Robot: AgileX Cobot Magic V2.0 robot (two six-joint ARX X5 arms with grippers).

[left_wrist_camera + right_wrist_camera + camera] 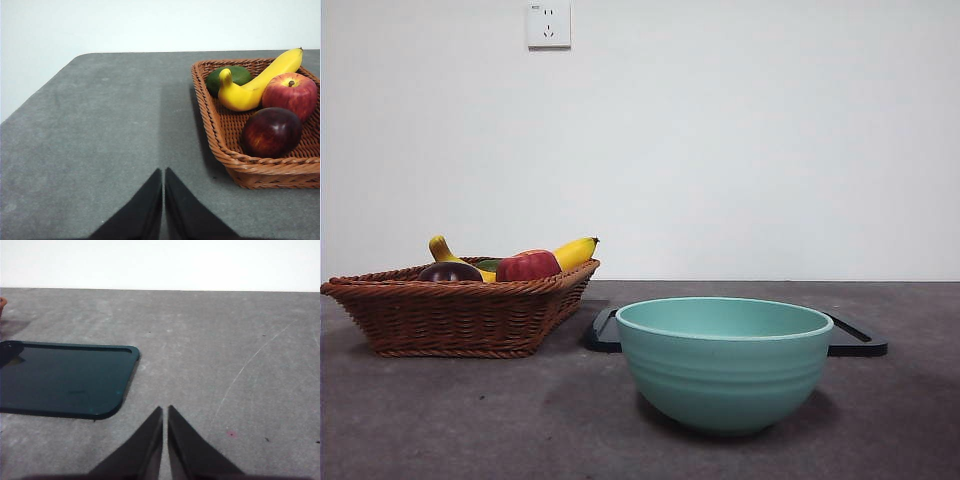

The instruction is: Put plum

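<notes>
Dark maroon round plum (271,131) sits in brown wicker basket (220,145) w/ other fruit, near its front rim. Left gripper (163,175), jaws closed & empty, is nearer; right gripper (165,412) closed too, well apart.

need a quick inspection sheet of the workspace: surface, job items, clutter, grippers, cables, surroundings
Surface: grey table, faint scuffs and scratches in the right wrist view.
Job's things: plum lies in the wicker basket, next to the red apple; not gripped.
Clutter: banana and a green fruit also in the basket; teal bowl near the front; dark tray flat on the table behind the bowl.
Grippers: left gripper jaws shut, over bare table beside the basket; right gripper jaws shut, over bare table beside the tray. Neither holds anything.
Cables: nothing seen.
Surroundings: plain white wall, wall socket high up.
</notes>
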